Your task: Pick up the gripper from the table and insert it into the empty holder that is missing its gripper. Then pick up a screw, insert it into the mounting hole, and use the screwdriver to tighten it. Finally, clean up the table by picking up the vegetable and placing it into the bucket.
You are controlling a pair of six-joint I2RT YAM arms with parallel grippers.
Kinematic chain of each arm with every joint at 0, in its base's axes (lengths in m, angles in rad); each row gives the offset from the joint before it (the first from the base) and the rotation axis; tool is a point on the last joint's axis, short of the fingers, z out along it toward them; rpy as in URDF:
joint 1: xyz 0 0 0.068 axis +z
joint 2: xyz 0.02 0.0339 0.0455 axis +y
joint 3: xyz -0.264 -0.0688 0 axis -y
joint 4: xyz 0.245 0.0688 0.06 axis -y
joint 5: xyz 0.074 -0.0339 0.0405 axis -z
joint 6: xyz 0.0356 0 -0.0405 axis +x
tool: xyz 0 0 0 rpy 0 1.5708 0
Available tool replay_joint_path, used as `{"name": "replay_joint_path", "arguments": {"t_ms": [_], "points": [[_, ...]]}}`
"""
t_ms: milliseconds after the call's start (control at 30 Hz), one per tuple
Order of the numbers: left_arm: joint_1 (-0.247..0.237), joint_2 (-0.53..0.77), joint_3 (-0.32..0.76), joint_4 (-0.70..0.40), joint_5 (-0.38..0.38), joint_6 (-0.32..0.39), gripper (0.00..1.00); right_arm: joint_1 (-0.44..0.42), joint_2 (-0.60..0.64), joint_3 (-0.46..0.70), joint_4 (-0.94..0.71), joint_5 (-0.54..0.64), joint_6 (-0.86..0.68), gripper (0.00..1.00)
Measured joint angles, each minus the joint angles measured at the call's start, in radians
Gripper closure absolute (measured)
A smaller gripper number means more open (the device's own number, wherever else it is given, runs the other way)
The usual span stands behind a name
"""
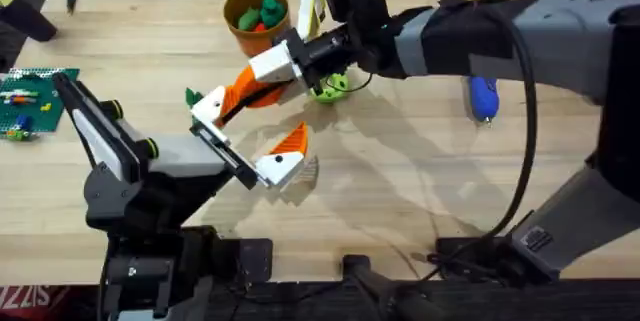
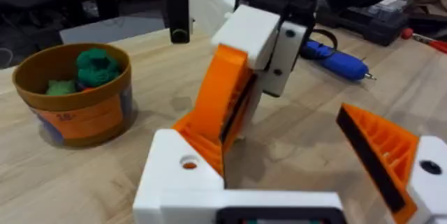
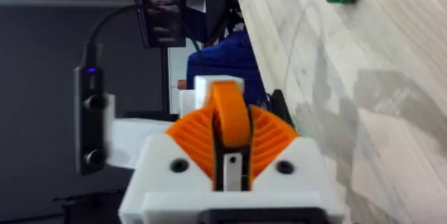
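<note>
The left gripper (image 1: 250, 141) stands wide, one finger mount bare. The right gripper (image 1: 250, 79) pinches the orange fingertip (image 2: 220, 102) against that white holder (image 2: 178, 172) above the desk (image 1: 420, 161).

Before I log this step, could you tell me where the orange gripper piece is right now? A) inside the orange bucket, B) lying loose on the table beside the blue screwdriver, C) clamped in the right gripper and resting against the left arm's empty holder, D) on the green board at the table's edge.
C: the right gripper is shut on the orange gripper piece, whose lower end meets the white holder.
</note>
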Motion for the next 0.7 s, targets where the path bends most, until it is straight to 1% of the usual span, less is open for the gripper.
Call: {"name": "replay_joint_path", "arguments": {"t_ms": [67,200,267,433,467,567,700], "points": [[-0.002,-0.001,0.0,0.0,0.014,0.013,0.015,0.003,0.0,-0.004,-0.006,0.003,-0.003,0.743],[-0.006,-0.002,0.0,0.0,0.032,0.029,0.015,0.004,0.0,-0.009,-0.011,0.007,-0.008,0.6],[-0.008,-0.003,0.0,0.0,0.034,0.036,0.015,0.004,0.0,-0.011,-0.012,0.008,-0.01,0.54],[-0.008,-0.003,0.0,0.0,0.041,0.046,0.016,-0.007,0.0,-0.015,-0.015,0.008,-0.014,0.427],[-0.011,-0.003,0.0,-0.001,0.055,0.047,0.015,-0.029,0.0,-0.015,-0.013,0.008,-0.018,0.294],[-0.012,-0.003,0.0,-0.003,0.066,0.047,0.015,-0.064,0.0,-0.015,-0.013,0.01,-0.018,0.193],[-0.012,-0.003,0.0,-0.003,0.068,0.047,0.015,-0.13,0.0,-0.015,-0.013,0.011,-0.025,0.024]]}}
